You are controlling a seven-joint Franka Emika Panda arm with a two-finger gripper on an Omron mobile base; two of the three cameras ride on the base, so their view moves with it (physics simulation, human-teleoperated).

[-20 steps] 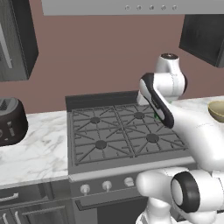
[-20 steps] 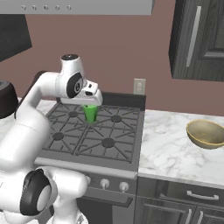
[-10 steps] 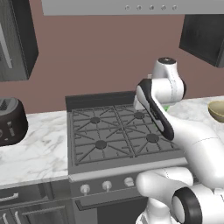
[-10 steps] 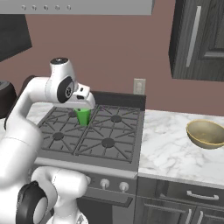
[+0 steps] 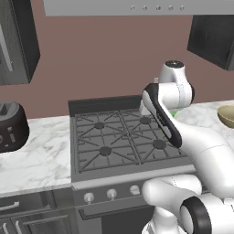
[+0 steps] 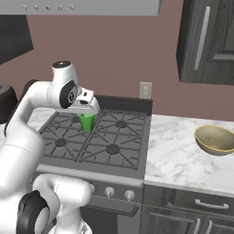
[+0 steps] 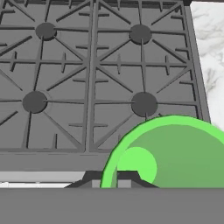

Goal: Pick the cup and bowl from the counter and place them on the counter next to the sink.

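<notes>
My gripper [image 6: 86, 116] is shut on the rim of a bright green cup [image 6: 86, 122], which hangs over the back left part of the stove [image 6: 106, 142]. In the hand view the cup [image 7: 175, 153] fills the lower right, with the gripper [image 7: 116, 179] clamped on its rim. A sliver of the cup [image 5: 173, 112] peeks out behind the arm in the left base view. The tan bowl [image 6: 215, 140] rests upright on the white marble counter [image 6: 180, 161] right of the stove; the bowl [image 5: 227, 115] also appears at the right edge of the left base view. The sink is out of view.
The four-burner stove [image 5: 119, 141] with raised grates [image 7: 87, 78] lies under the hand. A dark rounded appliance [image 5: 11, 126] stands on the counter [image 5: 39, 157] left of the stove. Dark cabinets [image 6: 208, 41] and a range hood [image 5: 137, 7] hang overhead.
The arm has swung a little to the left over the stove, carrying the green cup with it. The bowl has stayed in place.
</notes>
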